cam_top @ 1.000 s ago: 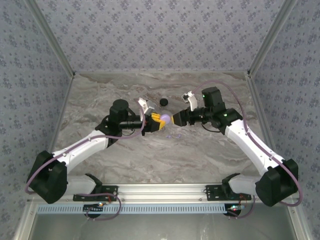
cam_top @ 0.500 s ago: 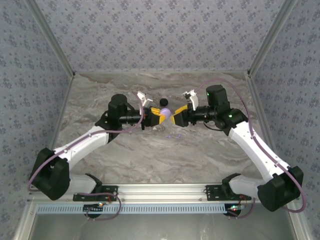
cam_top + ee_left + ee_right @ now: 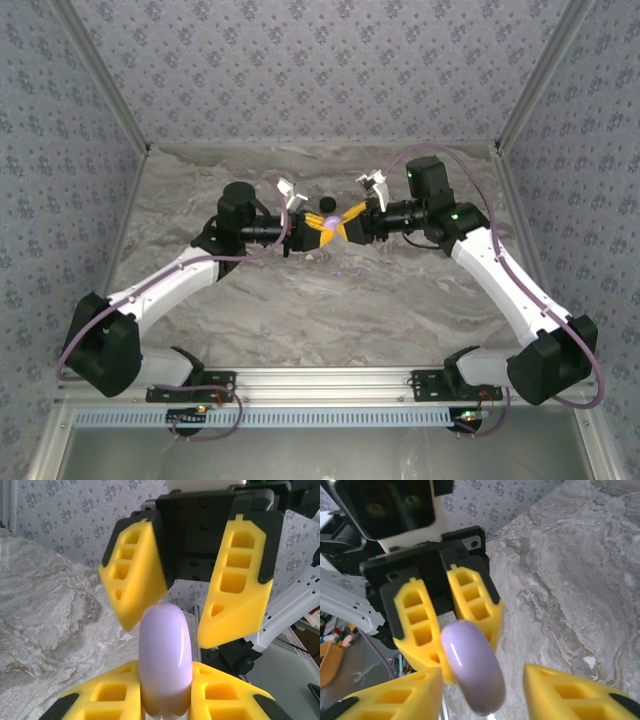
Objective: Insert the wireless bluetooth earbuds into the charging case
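Observation:
A closed, pale lilac charging case [image 3: 328, 219] hangs above the middle of the table. My left gripper [image 3: 318, 232] is shut on its lower end. In the left wrist view the case [image 3: 165, 665] stands up between my yellow fingers [image 3: 107, 695]. My right gripper [image 3: 345, 222] faces it from the right, open, one jaw on each side of the case's free end. In the right wrist view the case [image 3: 472, 672] sits nearer my left-hand finger [image 3: 395, 700], with a wide gap to the other finger. The earbuds lie on the table just in front of the grippers.
A small round black puck [image 3: 326, 201] lies on the marble table just behind the two grippers. A small white speck [image 3: 589, 661] lies on the table below them. Patterned walls close off the back and both sides.
Both grippers have shifted a little toward the back wall. The right gripper has come in over the case's free end, and its jaws have narrowed. The left grip is unchanged.

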Available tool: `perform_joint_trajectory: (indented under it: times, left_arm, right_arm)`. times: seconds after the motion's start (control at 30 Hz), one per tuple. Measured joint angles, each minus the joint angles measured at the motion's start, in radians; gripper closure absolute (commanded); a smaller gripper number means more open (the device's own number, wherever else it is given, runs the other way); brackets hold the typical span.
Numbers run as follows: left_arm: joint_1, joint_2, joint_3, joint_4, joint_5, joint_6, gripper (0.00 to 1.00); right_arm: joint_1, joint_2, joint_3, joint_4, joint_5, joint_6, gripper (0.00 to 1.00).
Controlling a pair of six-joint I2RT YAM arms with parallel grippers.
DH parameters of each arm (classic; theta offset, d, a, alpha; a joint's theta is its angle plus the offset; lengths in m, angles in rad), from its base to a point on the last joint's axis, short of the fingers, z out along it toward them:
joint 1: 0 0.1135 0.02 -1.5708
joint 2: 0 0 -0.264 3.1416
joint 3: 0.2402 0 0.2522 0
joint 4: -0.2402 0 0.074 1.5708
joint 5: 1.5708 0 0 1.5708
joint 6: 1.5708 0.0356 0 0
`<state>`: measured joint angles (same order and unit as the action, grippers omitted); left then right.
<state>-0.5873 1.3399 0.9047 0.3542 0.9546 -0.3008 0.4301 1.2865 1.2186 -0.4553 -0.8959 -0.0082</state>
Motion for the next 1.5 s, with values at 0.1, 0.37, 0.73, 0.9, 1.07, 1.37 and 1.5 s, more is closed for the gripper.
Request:
perform_joint_trajectory:
  times: [0.1, 0.37, 0.73, 0.9, 1.07, 1.37, 1.5]
  left_arm:
    - [-0.003, 0.008, 0.002, -0.008, 0.006, 0.0, 0.81]
    - [-0.005, 0.01, 0.009, -0.023, 0.019, 0.0, 0.81]
    - [-0.011, 0.011, 0.015, -0.04, 0.026, 0.0, 0.8]
    - [-0.011, 0.011, 0.017, -0.039, 0.018, -0.002, 0.6]
    - [-0.023, 0.011, 0.018, -0.036, -0.011, -0.013, 0.51]
    - [-0.031, 0.01, 0.018, -0.031, -0.054, -0.015, 0.51]
    - [-0.033, 0.01, 0.014, 0.006, -0.074, -0.025, 0.55]
  right_arm:
    - [0.0, 0.004, 0.007, -0.011, -0.01, -0.01, 0.67]
    - [0.001, 0.013, 0.017, -0.034, -0.011, -0.023, 0.66]
    - [0.012, 0.021, 0.029, -0.052, -0.017, -0.042, 0.74]
    - [0.016, 0.021, 0.032, -0.053, -0.018, -0.037, 0.77]
    - [0.025, 0.018, 0.032, -0.04, -0.021, -0.018, 0.79]
    - [0.023, 0.012, 0.031, -0.002, -0.017, 0.023, 0.79]
    - [0.018, 0.011, 0.031, 0.02, -0.016, 0.042, 0.79]
